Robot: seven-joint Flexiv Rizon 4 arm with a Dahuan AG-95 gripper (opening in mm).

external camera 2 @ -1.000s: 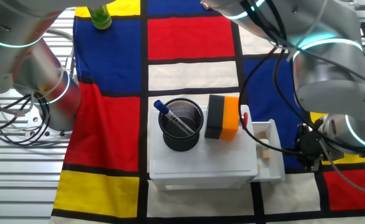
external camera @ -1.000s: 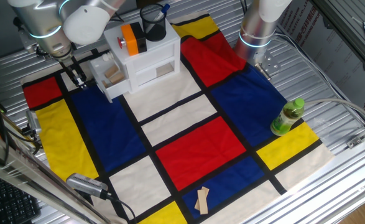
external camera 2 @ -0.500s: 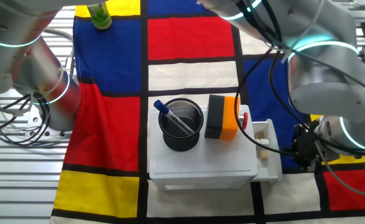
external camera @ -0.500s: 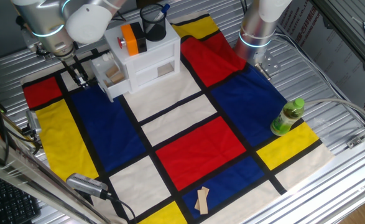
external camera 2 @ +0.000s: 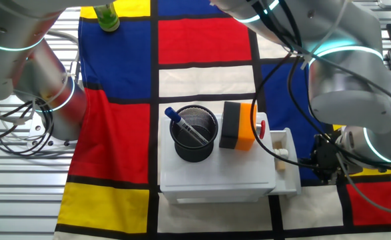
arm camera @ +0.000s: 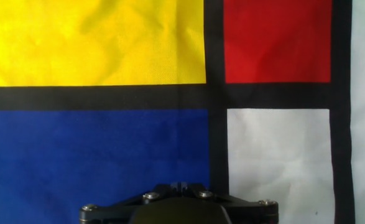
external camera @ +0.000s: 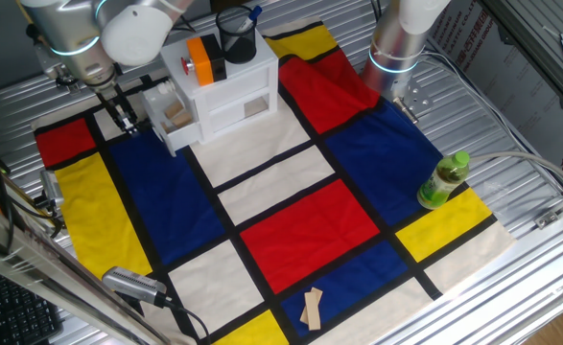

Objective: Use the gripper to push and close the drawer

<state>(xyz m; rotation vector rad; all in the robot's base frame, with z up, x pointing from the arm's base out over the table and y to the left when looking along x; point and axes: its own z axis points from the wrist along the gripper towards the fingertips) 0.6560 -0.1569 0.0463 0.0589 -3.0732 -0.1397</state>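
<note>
The white drawer [external camera: 170,117] sticks out a short way from the left side of the white mini cabinet [external camera: 225,84], with tan wooden pieces showing inside. My black gripper [external camera: 123,117] hangs from the arm with the cyan ring, just left of the drawer's outer end, close to or touching it. In the other fixed view the drawer [external camera 2: 283,162] juts right of the cabinet and the gripper [external camera 2: 322,163] is at its right end. In the hand view the gripper [arm camera: 179,185] has its fingers together over the patterned cloth; the drawer is out of that view.
A black mesh cup [external camera: 236,38] with a blue pen and an orange-and-black box [external camera: 202,59] stand on the cabinet. The other silver arm [external camera: 402,36] stands at the back right. A green bottle [external camera: 444,180] is at the right. Wooden pieces [external camera: 311,309] lie near the front edge.
The gripper has moved a little towards the cabinet, and the drawer has slid slightly further in.
</note>
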